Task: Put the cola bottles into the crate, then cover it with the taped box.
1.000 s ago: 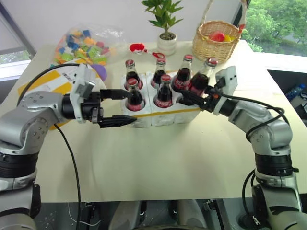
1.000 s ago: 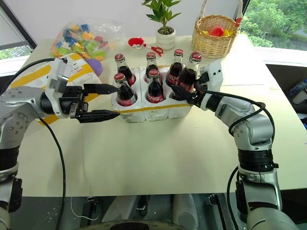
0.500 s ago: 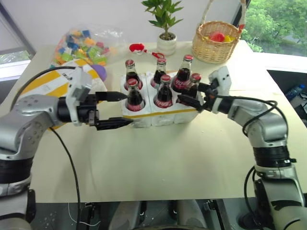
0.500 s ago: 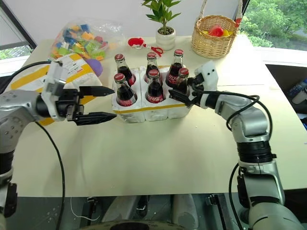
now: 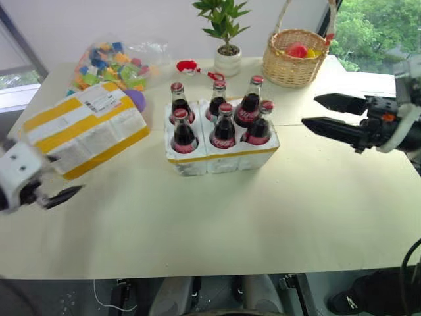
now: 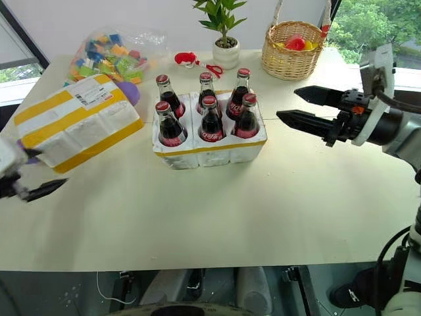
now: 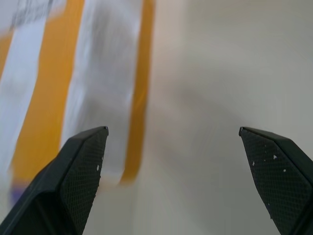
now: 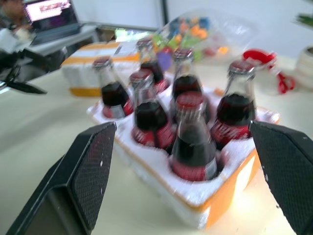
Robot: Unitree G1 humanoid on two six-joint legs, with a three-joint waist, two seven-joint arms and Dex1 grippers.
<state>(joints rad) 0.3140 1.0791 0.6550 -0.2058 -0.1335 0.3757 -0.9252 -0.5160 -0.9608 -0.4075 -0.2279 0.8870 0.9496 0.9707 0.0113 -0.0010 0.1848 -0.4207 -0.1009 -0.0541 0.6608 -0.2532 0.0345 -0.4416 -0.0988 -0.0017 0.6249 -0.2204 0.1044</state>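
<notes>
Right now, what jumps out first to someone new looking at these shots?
Six cola bottles stand in the crate at mid-table, every well filled. The taped box lies uncovered work to the crate's left, not yet on it. The right gripper hangs open to the crate's right, and the left gripper sits open near the table's front left edge, by the box.

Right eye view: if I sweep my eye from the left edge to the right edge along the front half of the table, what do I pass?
Left gripper → taped box → crate holding six cola bottles → right gripper, open, off to the crate's right.
</notes>
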